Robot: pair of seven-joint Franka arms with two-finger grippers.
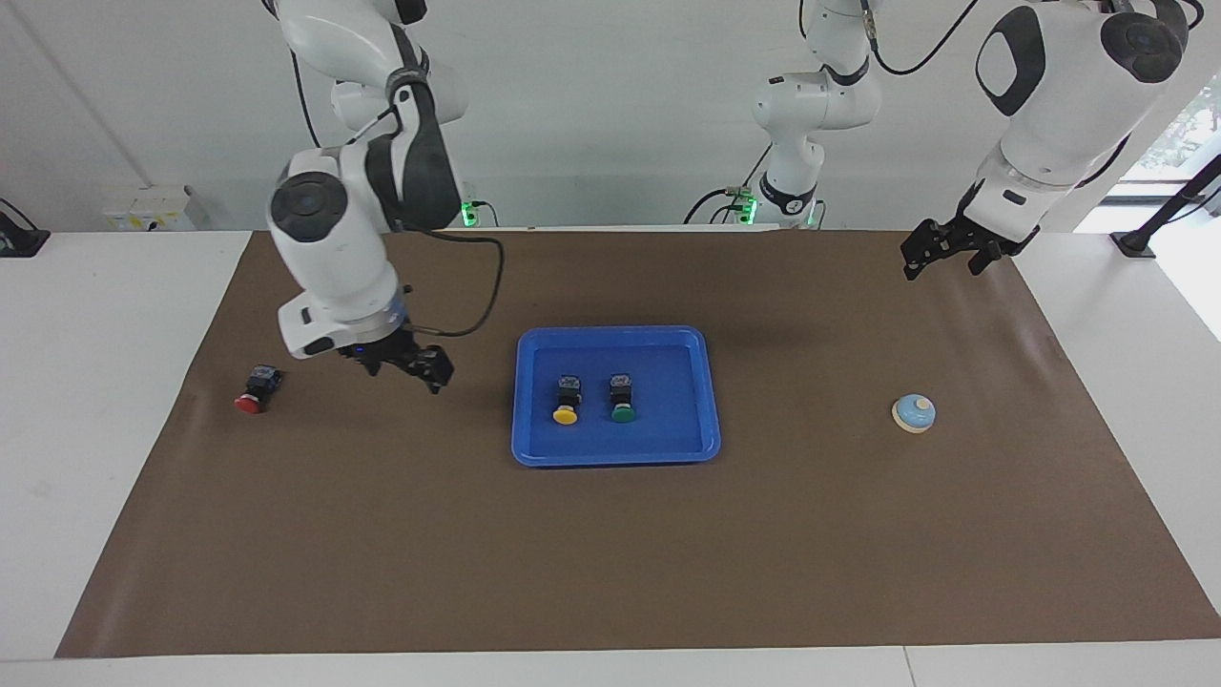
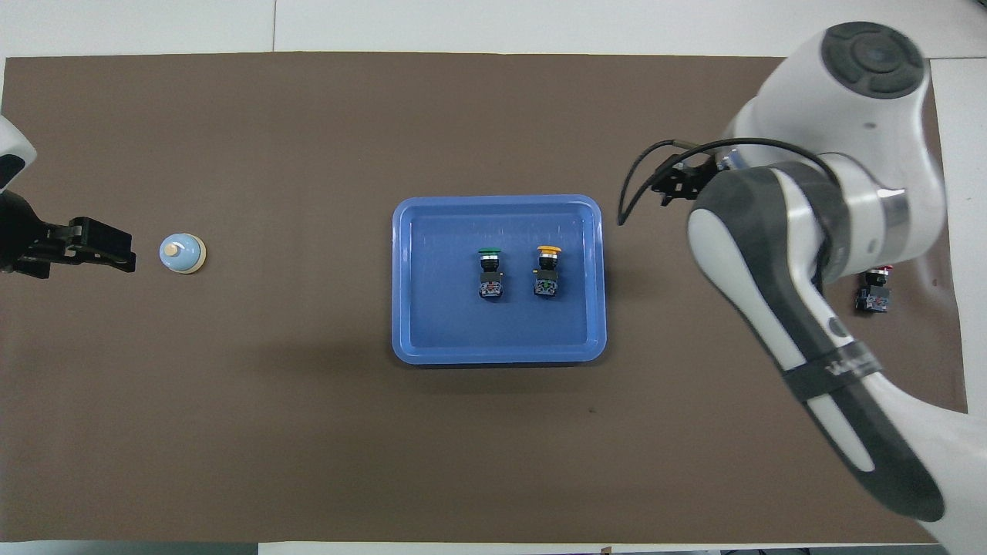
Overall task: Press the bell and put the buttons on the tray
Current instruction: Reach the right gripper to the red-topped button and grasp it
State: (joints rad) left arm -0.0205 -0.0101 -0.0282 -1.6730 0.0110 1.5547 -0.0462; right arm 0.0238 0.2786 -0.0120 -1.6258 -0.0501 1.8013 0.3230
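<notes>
The blue tray (image 1: 615, 458) lies mid-mat and also shows in the overhead view (image 2: 497, 356). The yellow button (image 1: 566, 399) (image 2: 547, 271) and the green button (image 1: 622, 398) (image 2: 490, 274) lie side by side in it. The red button (image 1: 256, 389) lies on the mat toward the right arm's end, partly covered by the arm in the overhead view (image 2: 875, 291). My right gripper (image 1: 405, 366) (image 2: 678, 181) hangs open and empty over the mat between the red button and the tray. The bell (image 1: 914, 413) (image 2: 183, 253) stands toward the left arm's end. My left gripper (image 1: 944, 256) (image 2: 108, 250) waits, open, raised over the mat beside the bell.
A brown mat (image 1: 610, 563) covers most of the white table (image 1: 95, 429). A black cable (image 1: 482, 286) loops from the right arm's wrist. Small boxes (image 1: 153, 205) stand at the wall near the right arm's end.
</notes>
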